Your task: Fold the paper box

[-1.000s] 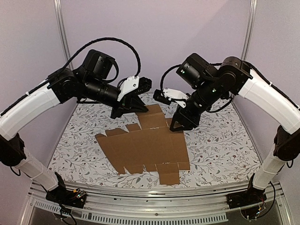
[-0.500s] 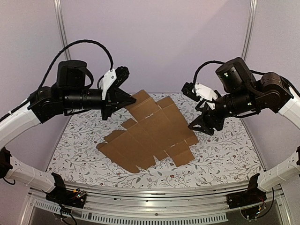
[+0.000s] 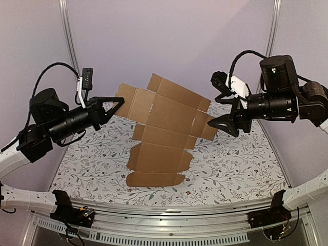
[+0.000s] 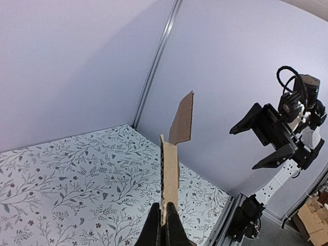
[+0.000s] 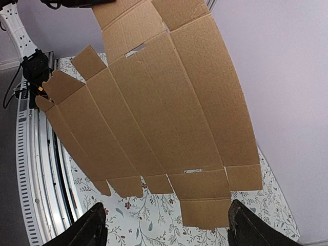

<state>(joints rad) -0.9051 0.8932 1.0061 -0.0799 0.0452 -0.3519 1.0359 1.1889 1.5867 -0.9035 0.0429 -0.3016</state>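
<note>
The paper box (image 3: 164, 128) is a flat brown die-cut sheet, hanging slanted in the air above the table with its lowest flap near the cloth. My left gripper (image 3: 119, 102) is shut on the sheet's upper left flap. In the left wrist view the box (image 4: 170, 174) stands edge-on, rising out of that gripper (image 4: 165, 225). My right gripper (image 3: 212, 123) is open just off the sheet's right edge and apart from it. From the right wrist, the box (image 5: 164, 102) fills the view beyond that gripper (image 5: 165, 215), whose fingers (image 5: 92, 228) hold nothing.
A floral cloth (image 3: 230, 174) covers the table, with a metal rail (image 3: 169, 212) along its near edge. Purple walls and frame posts (image 3: 66, 31) close in the back and sides. Cardboard cartons (image 4: 312, 220) sit outside the cell.
The right gripper opened, let go of the sheet and drew back to the right. The left gripper pulled up and left, lifting the sheet off the table.
</note>
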